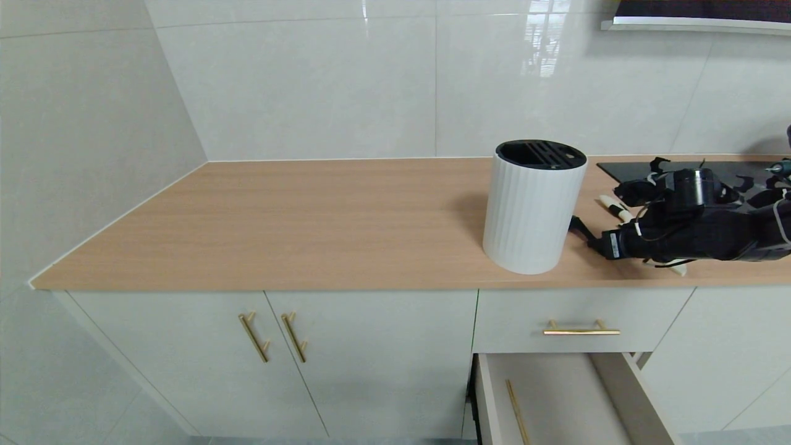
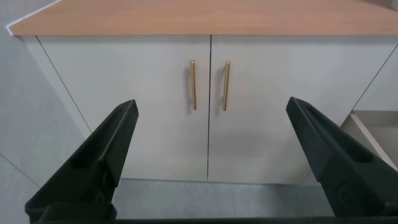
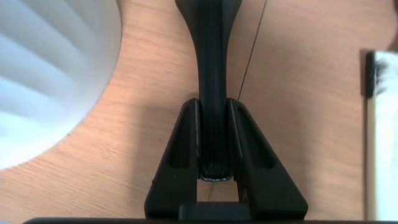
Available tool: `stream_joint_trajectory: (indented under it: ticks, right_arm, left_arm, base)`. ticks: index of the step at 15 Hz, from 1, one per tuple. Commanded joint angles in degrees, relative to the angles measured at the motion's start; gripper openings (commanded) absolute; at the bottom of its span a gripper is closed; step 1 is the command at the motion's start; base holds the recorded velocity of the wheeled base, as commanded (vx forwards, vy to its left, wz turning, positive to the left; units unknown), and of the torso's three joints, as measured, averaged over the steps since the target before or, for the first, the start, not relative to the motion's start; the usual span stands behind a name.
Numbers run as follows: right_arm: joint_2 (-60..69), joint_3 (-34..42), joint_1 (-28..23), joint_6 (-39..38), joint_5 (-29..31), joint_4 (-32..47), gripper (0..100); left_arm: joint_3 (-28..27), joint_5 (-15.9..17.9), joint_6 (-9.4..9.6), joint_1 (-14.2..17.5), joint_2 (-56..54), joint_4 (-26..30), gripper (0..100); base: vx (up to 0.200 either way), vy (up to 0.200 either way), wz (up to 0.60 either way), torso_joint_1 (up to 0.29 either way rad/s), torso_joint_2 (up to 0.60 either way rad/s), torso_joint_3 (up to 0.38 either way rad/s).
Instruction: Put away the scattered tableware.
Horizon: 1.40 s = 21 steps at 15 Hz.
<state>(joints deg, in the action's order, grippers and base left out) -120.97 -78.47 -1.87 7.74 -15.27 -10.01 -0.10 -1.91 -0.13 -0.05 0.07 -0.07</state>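
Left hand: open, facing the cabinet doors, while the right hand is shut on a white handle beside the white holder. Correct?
Not quite. The handle in the right hand is black, not white, as the right wrist view shows. The rest holds: left hand open, facing the cabinet doors; right hand shut on that handle beside the white holder.

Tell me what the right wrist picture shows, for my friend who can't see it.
The end effector is shut on a black handle over a wooden counter. A white ribbed holder stands close beside it.
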Motion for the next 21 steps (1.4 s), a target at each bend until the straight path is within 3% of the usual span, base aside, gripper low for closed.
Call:
stream_joint_trajectory:
  ticks: [1,3,8,12,15,21]
  right_arm:
    - [3.81,0.42,-0.07,-2.73,0.25,0.08,0]
    - [13.83,6.49,-0.07,-7.3,2.35,2.1,0]
    - [30.09,21.43,-0.07,-7.57,8.16,10.18,0]
    - [41.16,32.77,3.62,-8.62,12.81,10.8,0]
    - [42.83,39.01,7.14,-11.43,12.9,10.62,0]
    - [39.93,41.91,11.88,-11.52,13.08,10.62,0]
  left_arm:
    - [0.01,-0.02,-0.04,0.05,0.01,-0.01,100]
    - [0.01,-0.02,-0.04,-0.04,0.01,-0.01,100]
    - [0.01,-0.02,-0.04,0.05,0.01,-0.01,100]
    - [0.01,-0.02,-0.04,-0.04,0.01,-0.01,100]
    - [0.01,-0.02,-0.04,0.05,0.01,-0.01,100]
    - [0.01,-0.02,-0.04,0.05,0.01,-0.01,100]
  base:
    - [0.0,0.0,0.0,0.0,0.0,0.0]
    - [0.0,0.0,0.0,0.0,0.0,0.0]
    - [0.0,0.0,0.0,0.0,0.0,0.0]
    - [0.0,0.0,0.0,0.0,0.0,0.0]
    - [0.0,0.0,0.0,0.0,0.0,0.0]
    - [0.0,0.0,0.0,-0.014,0.03,0.017]
